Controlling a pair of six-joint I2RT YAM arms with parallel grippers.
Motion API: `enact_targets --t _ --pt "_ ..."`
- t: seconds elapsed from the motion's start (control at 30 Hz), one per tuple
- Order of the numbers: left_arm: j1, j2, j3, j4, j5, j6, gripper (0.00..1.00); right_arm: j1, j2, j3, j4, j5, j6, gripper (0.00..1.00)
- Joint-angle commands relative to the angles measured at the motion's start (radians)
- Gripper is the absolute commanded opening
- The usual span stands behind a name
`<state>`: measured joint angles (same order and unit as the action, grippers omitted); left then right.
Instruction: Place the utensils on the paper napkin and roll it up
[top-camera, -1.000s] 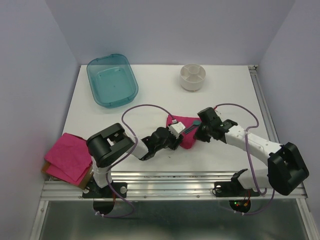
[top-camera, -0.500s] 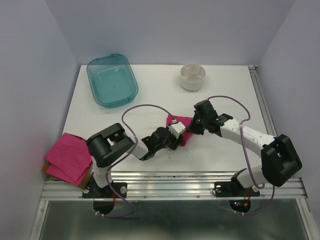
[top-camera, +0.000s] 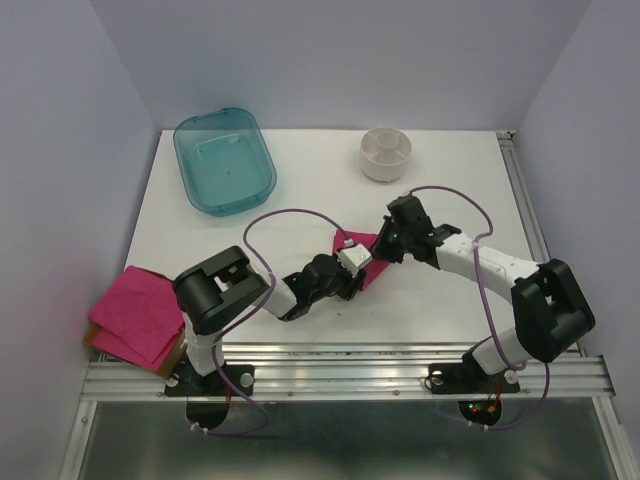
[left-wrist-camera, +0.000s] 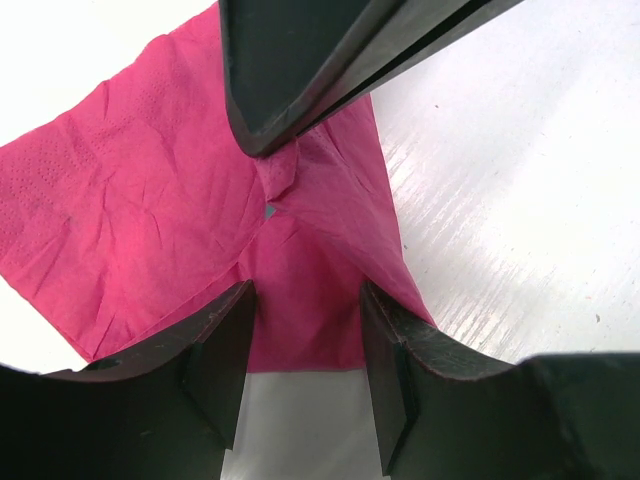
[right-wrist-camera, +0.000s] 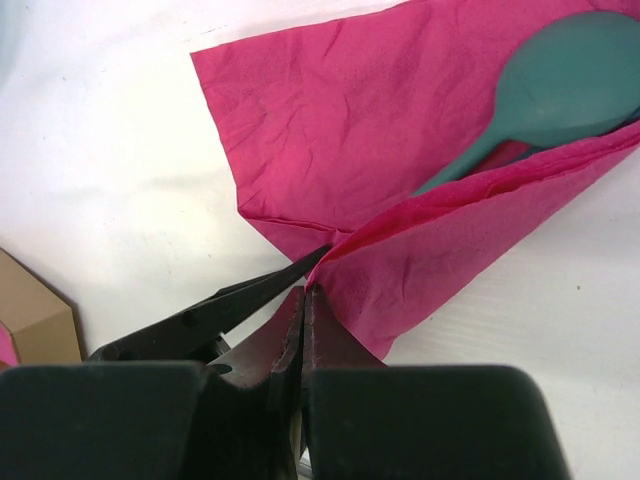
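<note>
The paper napkin (top-camera: 366, 241) lies at the table's middle, its right side folded over to the left. My right gripper (top-camera: 381, 252) is shut on the lifted napkin edge (right-wrist-camera: 400, 270), low over the sheet. A dark-teal spoon (right-wrist-camera: 560, 90) lies under the fold, with its bowl and part of its handle showing. Other utensils are hidden. My left gripper (top-camera: 358, 268) is open and its fingers (left-wrist-camera: 225, 350) straddle the napkin's near edge (left-wrist-camera: 300, 320) without holding it. The right gripper's shut fingers (left-wrist-camera: 300, 70) show at the top of the left wrist view.
A teal plastic tub (top-camera: 225, 160) stands at the back left and a white round holder (top-camera: 386, 153) at the back centre. A pile of pink napkins (top-camera: 135, 313) on a brown box sits at the left front edge.
My right gripper has moved left across the napkin with its edge, folding it over the utensils. The teal handle seen earlier is now partly covered. The left arm has stayed put.
</note>
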<state>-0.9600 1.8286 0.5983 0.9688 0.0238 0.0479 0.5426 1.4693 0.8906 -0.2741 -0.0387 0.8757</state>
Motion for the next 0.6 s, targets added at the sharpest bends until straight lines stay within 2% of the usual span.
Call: enact_targets --t 0.0,0.4,0.47,0.57 --pt "-0.003 -0.025 0.009 0.018 0.025 0.003 0.56 -0.009 0.011 0.051 0.088 -0.033 -0.035 0.01" --pt "-0.003 -0.089 0.029 -0.053 -0.016 -0.037 0.56 -0.012 0.014 0.044 0.092 -0.020 -0.058 0.01" --pt "-0.003 -0.097 0.020 -0.055 -0.074 -0.045 0.56 -0.013 0.017 0.042 0.087 -0.015 -0.064 0.01" --pt "-0.002 -0.124 0.008 -0.053 -0.079 -0.045 0.56 -0.015 0.020 0.033 0.088 -0.012 -0.067 0.01"
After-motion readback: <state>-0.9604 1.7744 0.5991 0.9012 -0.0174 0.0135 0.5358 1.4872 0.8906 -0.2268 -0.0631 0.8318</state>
